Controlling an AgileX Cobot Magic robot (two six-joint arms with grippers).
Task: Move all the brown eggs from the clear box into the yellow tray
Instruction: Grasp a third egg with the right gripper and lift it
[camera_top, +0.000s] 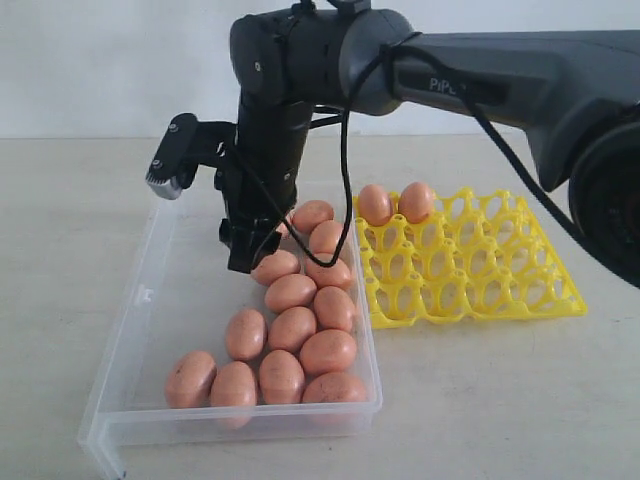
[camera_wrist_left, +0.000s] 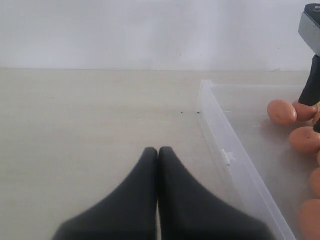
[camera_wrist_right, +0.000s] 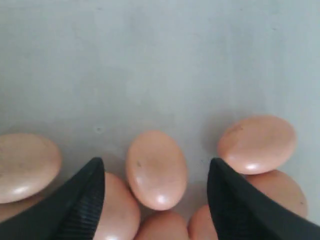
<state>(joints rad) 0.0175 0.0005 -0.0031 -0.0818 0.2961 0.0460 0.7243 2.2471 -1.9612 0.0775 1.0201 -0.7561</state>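
On the pale table (camera_top: 60, 200), the largest item in the exterior view is the right arm (camera_top: 520, 70), a black unit that enters from the right edge and reaches across the middle, with its wrist pointing down into the clear box (camera_top: 150, 300). The clear box lies on the left half of the table, long side running away from the camera. Its left portion is bare and its right portion carries the egg cluster. The yellow tray (camera_top: 500, 290) sits just beside the box's right wall.

The right gripper (camera_top: 250, 250) hangs low over the far end of the cluster. In the right wrist view, the right gripper (camera_wrist_right: 155, 162) has its jaws spread wide, one on each side of a single egg (camera_wrist_right: 157, 175), with a visible gap on both sides. Nothing is gripped.

The left gripper (camera_wrist_left: 158, 150) is over bare table outside the box's left wall, jaws pressed together and empty.

The brown eggs (camera_top: 292, 292) in the box number roughly thirteen. The arm hides part of the far group, so the count is approximate. Two more eggs (camera_top: 375, 204) occupy adjacent cups at the tray's far-left corner.
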